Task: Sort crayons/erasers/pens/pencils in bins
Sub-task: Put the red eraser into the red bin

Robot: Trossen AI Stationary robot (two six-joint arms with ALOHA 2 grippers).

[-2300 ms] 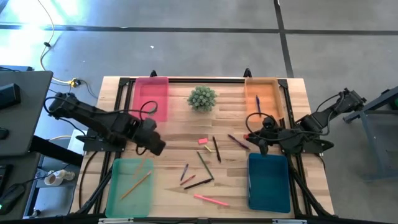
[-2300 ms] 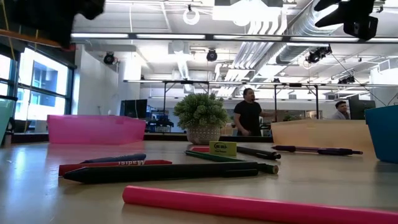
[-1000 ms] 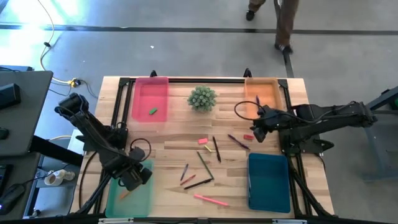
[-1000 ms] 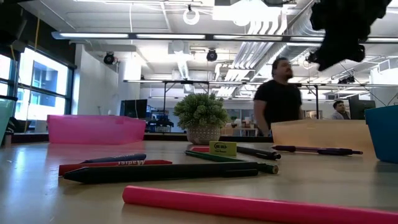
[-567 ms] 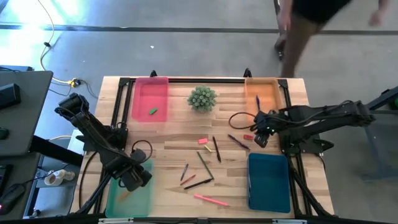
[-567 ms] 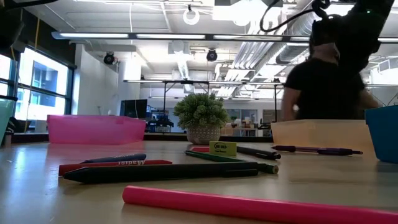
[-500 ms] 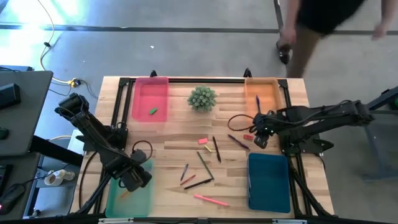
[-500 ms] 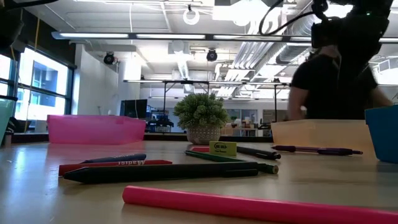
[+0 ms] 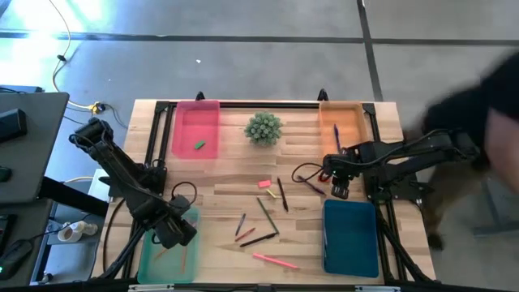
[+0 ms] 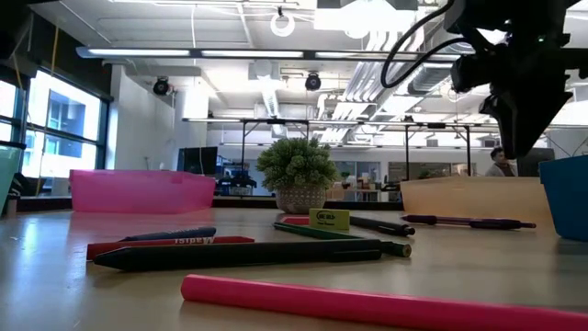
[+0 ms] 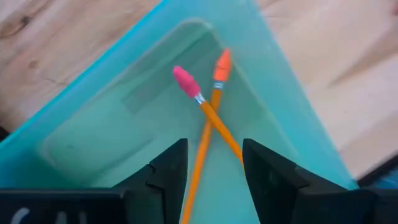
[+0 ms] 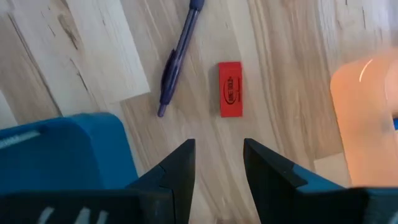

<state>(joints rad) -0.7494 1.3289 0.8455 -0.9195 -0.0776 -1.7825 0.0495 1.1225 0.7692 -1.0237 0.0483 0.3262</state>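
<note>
My left gripper (image 9: 174, 231) hovers open over the light green bin (image 9: 154, 259) at the table's near left. Two orange pencils (image 11: 208, 134) lie crossed on the bin's floor below its fingers (image 11: 214, 168), one with a pink rubber end, one with an orange end. My right gripper (image 9: 336, 185) hangs open above a red eraser (image 12: 230, 89) that lies flat on the wood, with a purple pen (image 12: 178, 59) beside it. Its fingers (image 12: 217, 165) stand clear of both. The orange bin (image 9: 340, 126) is just beyond it and the teal-blue bin (image 9: 350, 237) just nearer.
A pink bin (image 9: 195, 128) at the far left holds a green eraser (image 9: 199, 145). A potted plant (image 9: 263, 127) stands at the far middle. Loose pens, pencils, crayons and a pink eraser (image 9: 264, 184) are scattered across the table's middle (image 9: 259, 219). A person blurs past at the right.
My right gripper has come down over the red eraser. A second orange pencil now lies in the light green bin beside my left gripper, where only one lay before. A person has walked past beyond the table's right side.
</note>
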